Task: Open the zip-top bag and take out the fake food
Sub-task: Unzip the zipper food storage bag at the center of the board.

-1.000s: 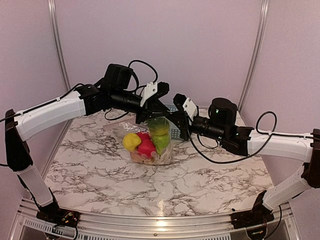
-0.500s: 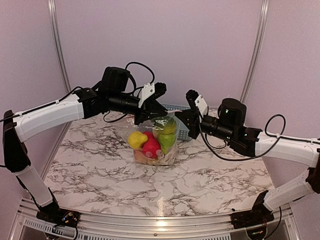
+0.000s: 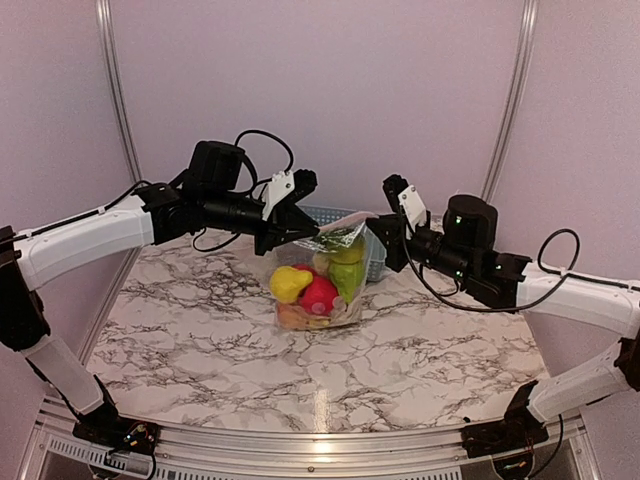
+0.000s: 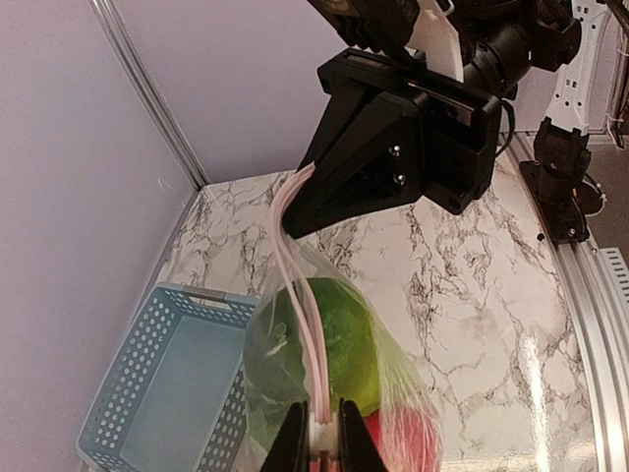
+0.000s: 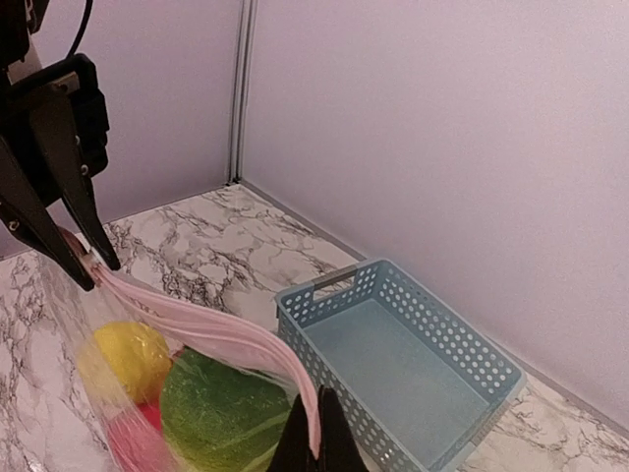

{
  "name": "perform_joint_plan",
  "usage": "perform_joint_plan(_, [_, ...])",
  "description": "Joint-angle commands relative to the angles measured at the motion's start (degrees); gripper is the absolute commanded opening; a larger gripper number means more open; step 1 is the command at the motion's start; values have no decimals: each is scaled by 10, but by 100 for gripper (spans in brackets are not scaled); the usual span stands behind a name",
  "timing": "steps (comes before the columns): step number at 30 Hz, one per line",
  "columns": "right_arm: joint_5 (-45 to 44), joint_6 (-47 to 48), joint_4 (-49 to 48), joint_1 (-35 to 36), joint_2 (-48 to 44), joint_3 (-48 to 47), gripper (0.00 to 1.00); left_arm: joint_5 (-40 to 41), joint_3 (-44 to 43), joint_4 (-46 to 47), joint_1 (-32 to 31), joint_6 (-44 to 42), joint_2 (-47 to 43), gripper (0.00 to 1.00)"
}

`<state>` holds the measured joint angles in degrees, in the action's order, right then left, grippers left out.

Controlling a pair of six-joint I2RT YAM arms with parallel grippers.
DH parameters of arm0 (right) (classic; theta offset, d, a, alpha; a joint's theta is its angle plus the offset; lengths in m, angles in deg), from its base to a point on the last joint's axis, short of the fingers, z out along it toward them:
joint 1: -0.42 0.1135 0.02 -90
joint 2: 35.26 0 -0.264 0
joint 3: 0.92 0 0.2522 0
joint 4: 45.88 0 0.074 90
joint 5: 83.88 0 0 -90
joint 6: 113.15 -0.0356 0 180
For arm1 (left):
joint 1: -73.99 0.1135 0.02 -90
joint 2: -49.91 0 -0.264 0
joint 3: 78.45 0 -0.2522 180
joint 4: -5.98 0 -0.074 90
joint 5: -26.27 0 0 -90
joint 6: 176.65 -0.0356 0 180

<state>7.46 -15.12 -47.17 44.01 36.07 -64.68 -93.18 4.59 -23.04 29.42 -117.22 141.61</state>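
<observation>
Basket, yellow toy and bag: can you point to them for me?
Basket (image 5: 403, 369): right wrist view, its bare floor.
Yellow toy (image 5: 123, 359): right wrist view, its middle, seen through plastic.
Bag (image 5: 206, 329): right wrist view, the pink zip strip.

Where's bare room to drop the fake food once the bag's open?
Bare marble table between the zip-top bag and the near edge, plus patches left and right of the bag. The blue basket behind it is empty. Crowded: the bag's top edge, pinched by left claw and right claw.
</observation>
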Motion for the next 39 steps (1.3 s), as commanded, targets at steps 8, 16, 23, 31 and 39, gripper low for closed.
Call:
perform_joint_plan(8, [-130,-2,3,-26,-30,-43,0,21,49,-22,14,28,-70,0])
perform_joint_plan(16, [-161,16,8,-29,-28,-48,0,38,85,-35,15,37,-102,0])
perform_joint_plan(23, [-163,19,4,-46,-31,-38,0,51,107,-41,16,44,-125,0])
perform_joint_plan(31, [-169,27,-7,-57,-33,-31,0,66,122,-52,19,45,-147,0])
perform_joint_plan(39, [-179,36,-13,-57,-26,-30,0,74,131,-57,22,47,-161,0])
